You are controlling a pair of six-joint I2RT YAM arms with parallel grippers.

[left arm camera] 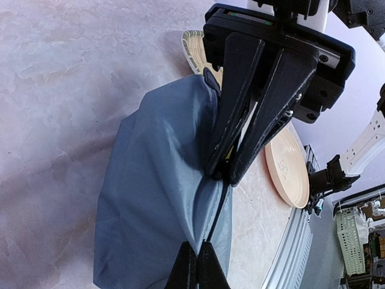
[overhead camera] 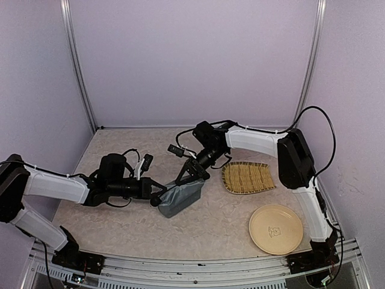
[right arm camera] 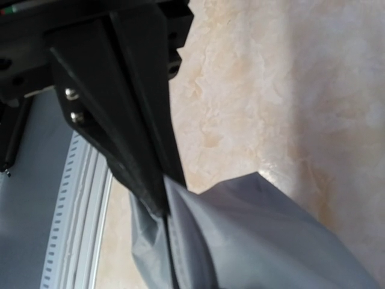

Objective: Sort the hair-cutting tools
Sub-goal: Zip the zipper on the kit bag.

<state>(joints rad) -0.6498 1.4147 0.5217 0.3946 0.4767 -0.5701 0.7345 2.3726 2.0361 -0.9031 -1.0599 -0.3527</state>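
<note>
Nearest the arm bases, on the right of the pale marbled tabletop, lies a round cream-coloured plate. It holds nothing. A small stamped mark sits at its centre, too small to read, and no other writing can be made out in any view.

Further in, near the middle of the table, lies a grey-blue fabric zip pouch, slumped and creased, its dark zip line running along the upper edge. Both arms meet at it. The left gripper comes in from the left. In its own wrist view its two black fingers are pressed together at the pouch's near end, right on the zip line, pinching the edge there.

The right gripper reaches down from behind. Its long black fingers are drawn together on a fold of the fabric at the pouch's top edge. The right wrist view shows the grey cloth caught between the fingertips with no gap left.

The pouch's inside is hidden. The hair-cutting tools show in no view, and whether they lie in the pouch cannot be told.

Beyond the pouch to the right, just behind the plate, sits a yellow woven rectangular tray, with nothing on it.
</note>
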